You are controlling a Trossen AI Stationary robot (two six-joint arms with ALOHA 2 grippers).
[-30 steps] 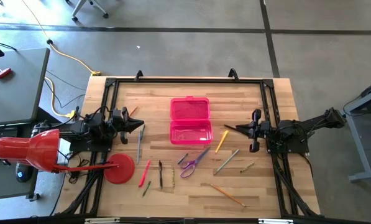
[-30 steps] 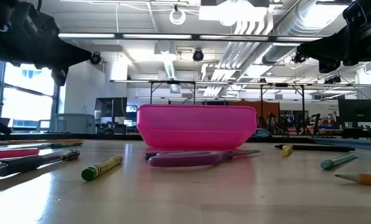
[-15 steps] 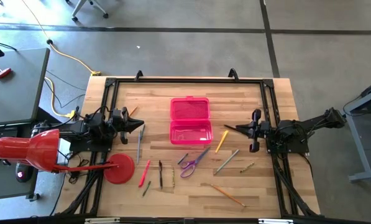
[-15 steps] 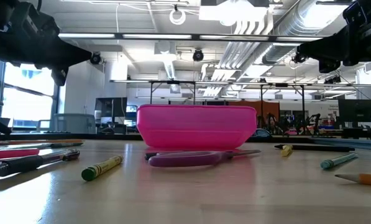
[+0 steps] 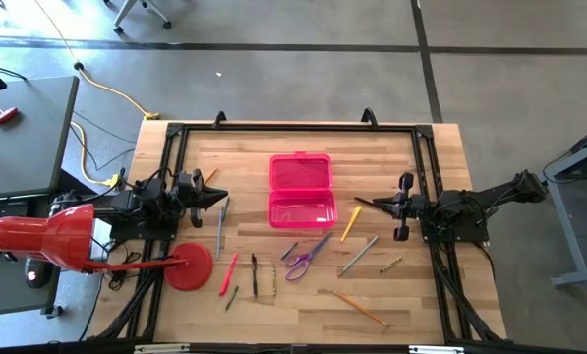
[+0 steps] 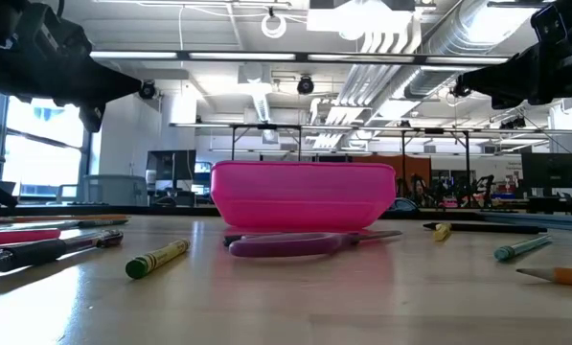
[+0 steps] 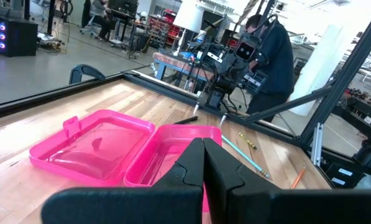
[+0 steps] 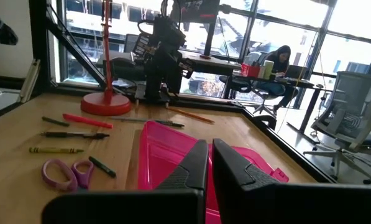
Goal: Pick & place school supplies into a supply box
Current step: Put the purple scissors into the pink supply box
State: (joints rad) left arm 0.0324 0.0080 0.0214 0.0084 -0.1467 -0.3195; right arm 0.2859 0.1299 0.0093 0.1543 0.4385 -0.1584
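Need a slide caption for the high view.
Open pink supply box mid-table, pens, pencils and scissors scattered around it, left gripper and right gripper flanking, both empty.

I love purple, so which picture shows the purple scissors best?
The high view: the purple scissors lie whole on the table, just in front of the open pink box. The right wrist view shows the handles, the low view a flat edge-on sliver, and the left wrist view none.

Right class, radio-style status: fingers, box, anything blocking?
Both arms parked at table sides, fingers shut, empty. Pink box open, centre. Scissors and pens loose in front. Nothing blocking.
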